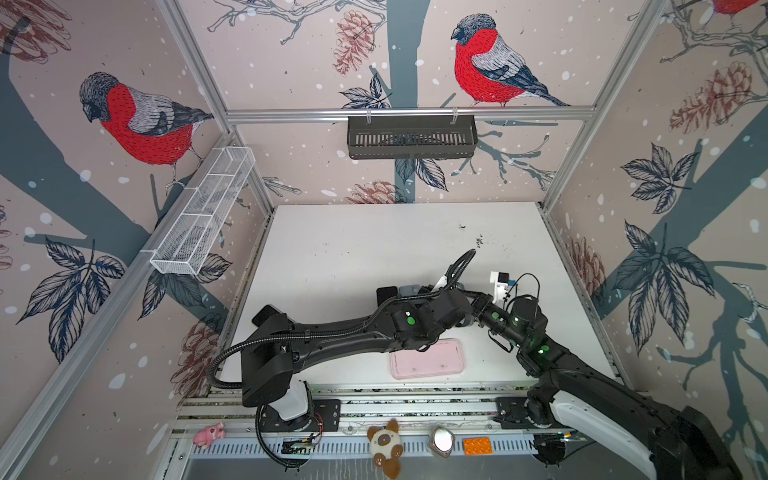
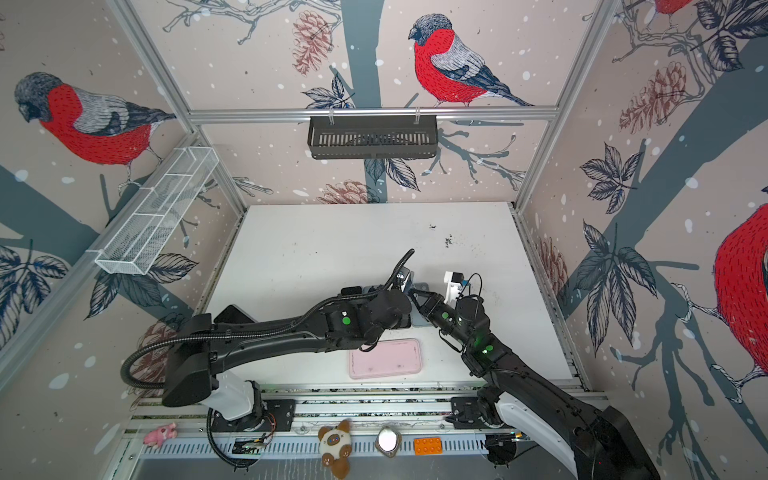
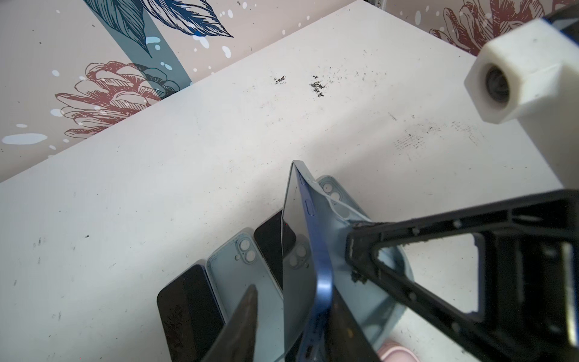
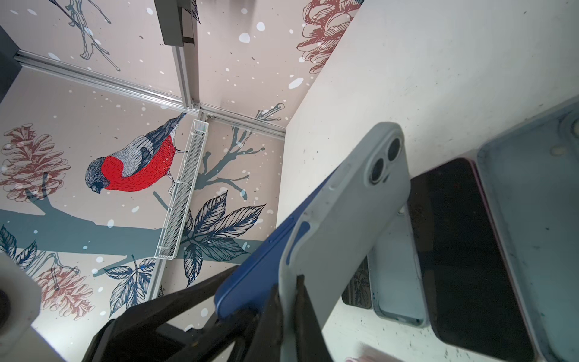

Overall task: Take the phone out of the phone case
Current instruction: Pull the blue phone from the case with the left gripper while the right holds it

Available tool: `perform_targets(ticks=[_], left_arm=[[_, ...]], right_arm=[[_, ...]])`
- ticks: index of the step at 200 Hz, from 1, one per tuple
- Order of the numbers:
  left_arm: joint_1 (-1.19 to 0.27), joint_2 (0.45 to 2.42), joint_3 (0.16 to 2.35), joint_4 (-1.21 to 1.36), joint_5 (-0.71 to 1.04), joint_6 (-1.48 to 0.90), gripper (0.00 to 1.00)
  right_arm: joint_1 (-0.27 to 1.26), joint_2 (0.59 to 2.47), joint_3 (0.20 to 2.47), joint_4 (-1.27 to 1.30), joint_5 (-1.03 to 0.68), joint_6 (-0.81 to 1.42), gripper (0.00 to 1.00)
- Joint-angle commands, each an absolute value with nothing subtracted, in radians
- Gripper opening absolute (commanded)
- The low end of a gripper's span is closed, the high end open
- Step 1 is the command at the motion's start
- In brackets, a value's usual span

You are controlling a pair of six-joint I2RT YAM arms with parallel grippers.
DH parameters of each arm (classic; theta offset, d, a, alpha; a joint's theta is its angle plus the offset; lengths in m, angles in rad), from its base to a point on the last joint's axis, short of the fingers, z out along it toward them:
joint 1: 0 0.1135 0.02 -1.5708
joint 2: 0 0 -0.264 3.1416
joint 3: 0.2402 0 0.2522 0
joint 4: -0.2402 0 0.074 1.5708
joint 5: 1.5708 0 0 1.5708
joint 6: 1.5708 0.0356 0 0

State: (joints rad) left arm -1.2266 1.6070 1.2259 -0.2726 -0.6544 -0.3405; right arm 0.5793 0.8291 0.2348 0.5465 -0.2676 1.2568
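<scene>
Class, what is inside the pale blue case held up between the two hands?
A blue phone, partly peeled out of the pale blue case. How much is still seated is hidden by the left hand and right hand.

Blue phone (image 4: 250, 275) raised, tilted; 1 long edge out of pale-grey case (image 4: 344, 219), rest in.

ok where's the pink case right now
In both top views the pink case lies flat near the front edge of the white table, about midway across, just in front of the left arm.
</scene>
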Motion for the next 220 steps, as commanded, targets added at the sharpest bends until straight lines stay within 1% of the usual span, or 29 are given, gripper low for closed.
perform_targets(ticks=[1,10,21,34,59,87,121,161,177,197,220], left_arm=[[-1.225,1.619,1.225,-0.252,-0.675,-0.32,0.23],[-1.224,1.628,1.226,-0.241,-0.658,-0.307,0.15],[-1.224,1.637,1.229,-0.242,-0.652,-0.291,0.09],[-1.224,1.646,1.23,-0.248,-0.659,-0.278,0.05],[-1.225,1.631,1.225,-0.262,-0.708,-0.251,0.0],[-1.224,1.554,1.195,-0.244,-0.804,-0.206,0.0],[-1.224,1.431,1.14,-0.185,-0.85,-0.122,0.0],[-1.221,1.315,1.04,-0.067,-0.891,0.029,0.0],[-1.193,1.296,1.005,-0.038,-0.893,0.08,0.0],[-1.111,1.305,0.98,-0.028,-0.862,0.123,0.0],[-1.046,1.335,0.941,0.038,-0.844,0.226,0.0]], right_arm=[[0.58,0.824,0.234,0.613,-0.29,1.261,0.0],[0.58,0.821,0.236,0.609,-0.29,1.261,0.0],[0.579,0.817,0.24,0.605,-0.29,1.258,0.0],[0.58,0.815,0.246,0.595,-0.292,1.256,0.0],[0.58,0.809,0.253,0.58,-0.292,1.249,0.0],[0.575,0.805,0.244,0.551,-0.283,1.237,0.0],[0.564,0.81,0.203,0.541,-0.256,1.229,0.0],[0.479,0.859,0.164,0.587,-0.26,1.247,0.0],[0.45,0.907,0.184,0.606,-0.269,1.249,0.0],[0.439,0.996,0.254,0.606,-0.291,1.233,0.0],[0.437,1.141,0.334,0.641,-0.318,1.239,0.0]])
